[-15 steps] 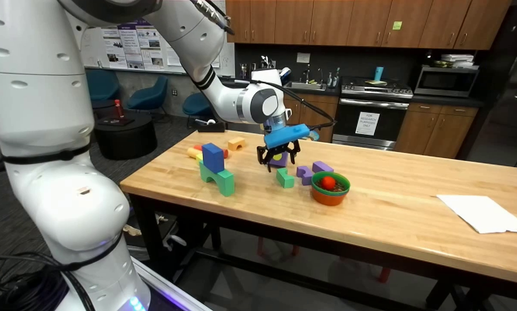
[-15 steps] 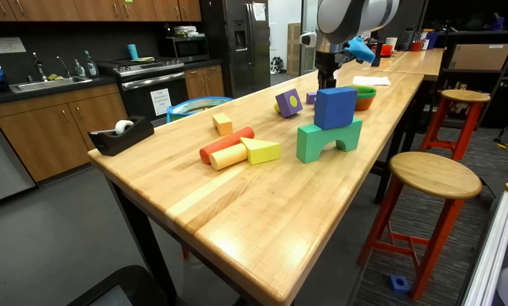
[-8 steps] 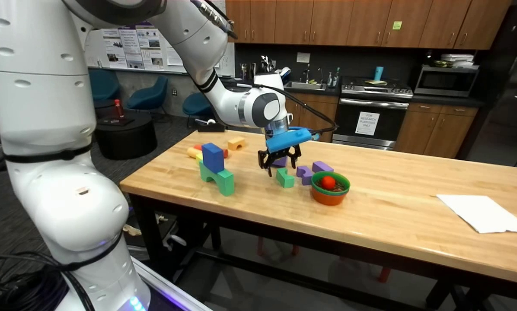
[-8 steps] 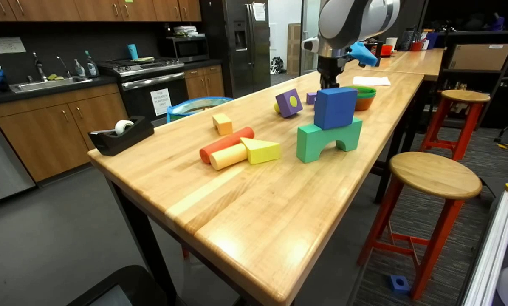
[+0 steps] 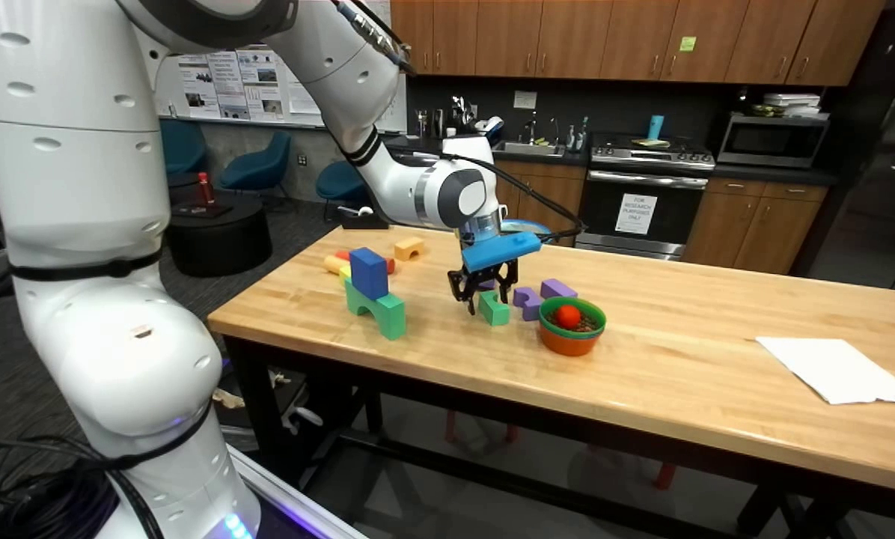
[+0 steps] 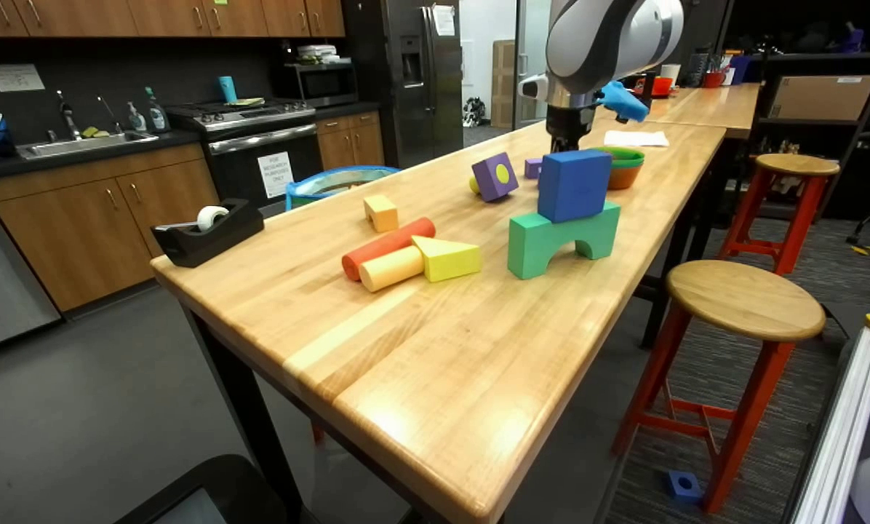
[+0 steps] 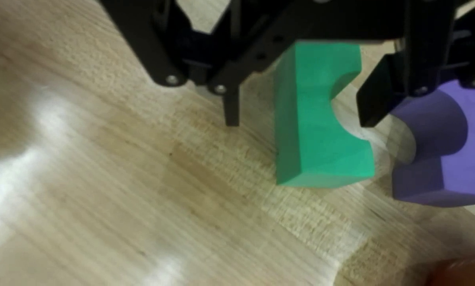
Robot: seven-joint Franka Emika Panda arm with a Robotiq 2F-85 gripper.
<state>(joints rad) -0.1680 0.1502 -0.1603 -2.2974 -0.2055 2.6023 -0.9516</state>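
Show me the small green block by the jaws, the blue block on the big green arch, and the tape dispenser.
Small green block [image 7: 316, 127]: wrist view, upper face.
Blue block [image 6: 586, 187]: an exterior view, side face.
Tape dispenser [image 6: 215, 242]: an exterior view, black body.

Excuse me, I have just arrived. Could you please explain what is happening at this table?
The robot's gripper is open over a small green notched block, with its fingers on either side; it is not holding anything. A notched purple block lies beside the green one. Close by, a round red object rests in a stack of bowls. Elsewhere on the table, a blue block stands on a large green arch.
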